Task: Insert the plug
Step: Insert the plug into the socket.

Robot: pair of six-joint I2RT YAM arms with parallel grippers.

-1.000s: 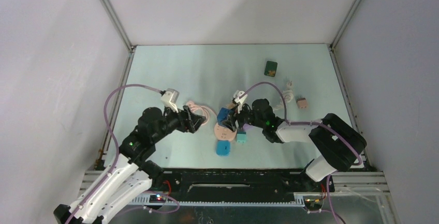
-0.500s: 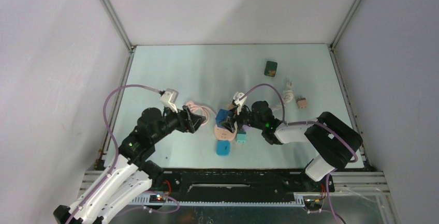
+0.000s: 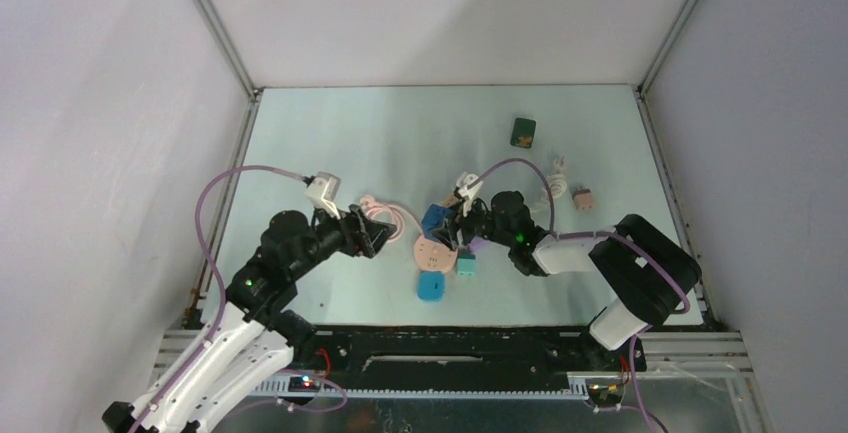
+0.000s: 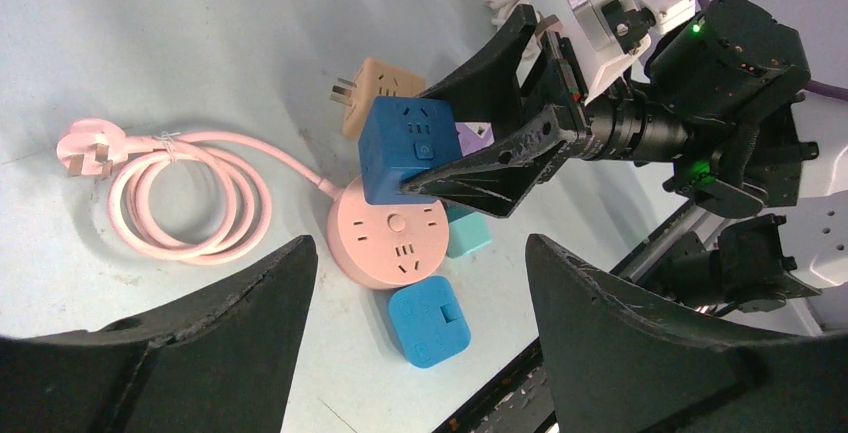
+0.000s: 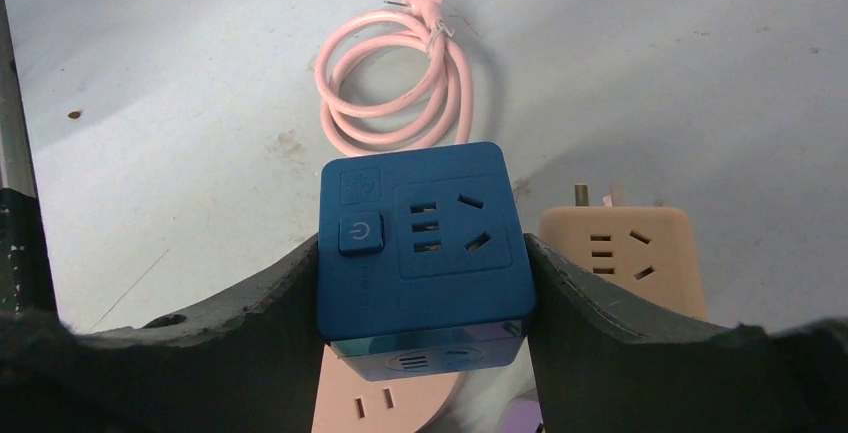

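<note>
Status: not seated yet, I'd say; right tool (image 5: pixel 425 288) clamps blue cube adapter (image 5: pixel 425 218) by its sides over pink round hub (image 4: pixel 390 248), middle of bench (image 3: pixel 400 133), contact unclear. It's cubic with no real long axis, slightly tilted, button face toward right wrist camera, pins hidden; left tool (image 3: pixel 375 230) wide, empty.

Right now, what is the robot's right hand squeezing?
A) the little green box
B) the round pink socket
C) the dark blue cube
C: in the right wrist view, the right gripper has one finger pressed against each side of the dark blue cube.
</note>
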